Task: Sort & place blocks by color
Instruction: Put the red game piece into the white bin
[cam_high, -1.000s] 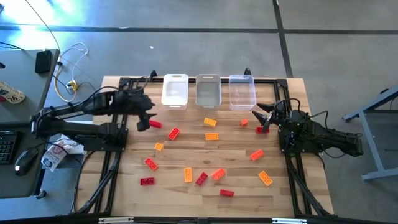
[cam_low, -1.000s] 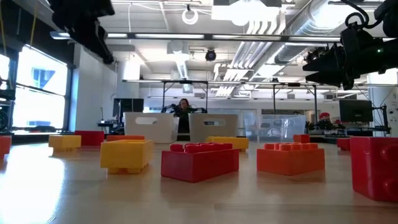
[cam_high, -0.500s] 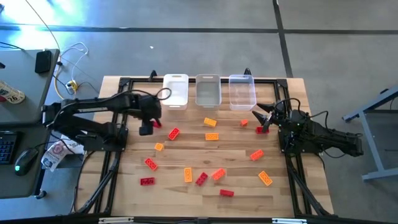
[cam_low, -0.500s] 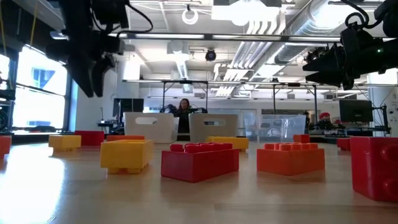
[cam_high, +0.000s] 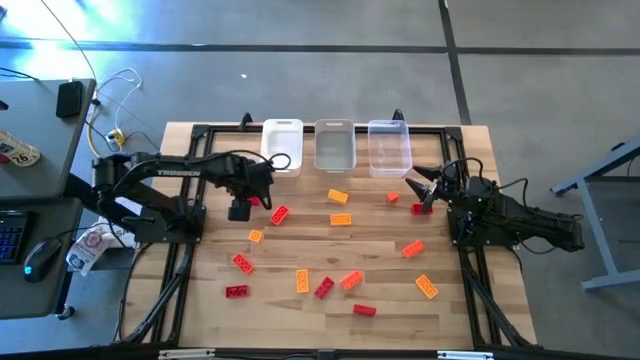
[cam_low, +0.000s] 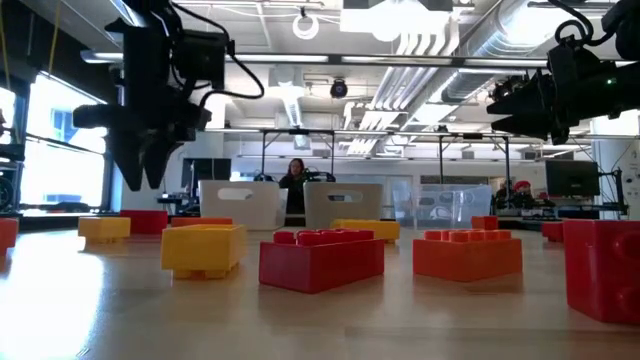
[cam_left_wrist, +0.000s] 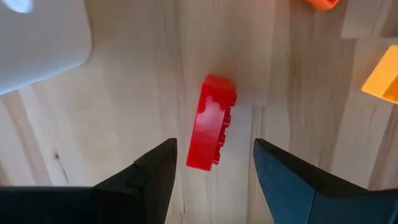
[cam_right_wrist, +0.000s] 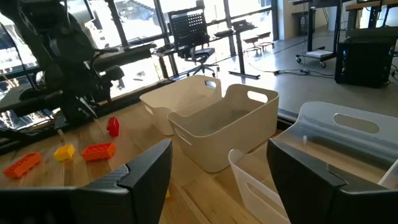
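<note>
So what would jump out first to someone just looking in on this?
Probably the left gripper, open and hanging above a red block near the white bin. Next, the blocks scattered across the table, red, orange and yellow. The right gripper waits open by the clear bin.

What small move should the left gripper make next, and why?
Probably straight down. The left gripper is open above a red block lying on the table near the white bin, and in the wrist view the block sits between its fingers, so lowering should bracket it for a grasp.
</note>
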